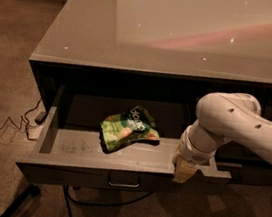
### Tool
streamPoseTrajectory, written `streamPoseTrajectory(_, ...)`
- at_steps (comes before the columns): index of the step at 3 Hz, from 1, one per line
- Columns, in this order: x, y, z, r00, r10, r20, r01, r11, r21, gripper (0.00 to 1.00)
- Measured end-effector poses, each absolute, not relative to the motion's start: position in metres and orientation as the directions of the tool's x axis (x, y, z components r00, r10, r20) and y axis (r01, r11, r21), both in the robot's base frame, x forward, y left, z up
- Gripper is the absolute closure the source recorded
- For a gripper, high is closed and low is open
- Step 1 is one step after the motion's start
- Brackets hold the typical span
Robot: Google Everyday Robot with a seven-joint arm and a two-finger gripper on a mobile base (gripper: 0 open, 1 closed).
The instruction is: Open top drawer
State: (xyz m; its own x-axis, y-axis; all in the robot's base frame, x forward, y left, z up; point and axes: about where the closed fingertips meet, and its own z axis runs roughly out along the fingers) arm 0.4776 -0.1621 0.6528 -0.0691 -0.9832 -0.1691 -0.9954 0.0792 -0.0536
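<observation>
We are finding the top drawer across the lower centre of the frame, standing well out from under the countertop, with its scuffed tray exposed. A green snack bag is lying in the tray near its middle.

The gripper is sitting at lower right, down against the drawer's front edge. It is to the right of the metal pull and apart from it. It is set slightly open, but we are unable to tell whether it has hold of anything.

We are judging the opening as largely done.

We are noting these risks:
- Contact is off-centre, so any pull from here could be skewing the drawer on its runners and jamming it.
- The gripper could be slipping off the thin edge.
- Overtravel could be driving the drawer hard against its stops.
- A dark cable is lying on the floor below the drawer front, where a retreating base could be snagging it.
</observation>
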Motion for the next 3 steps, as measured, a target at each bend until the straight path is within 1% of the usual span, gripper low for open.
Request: streamPoseTrajectory(3,0.4776,-0.1621,0.6528,-0.069,-0.983,-0.169,-0.995,0.079,-0.054,0.16)
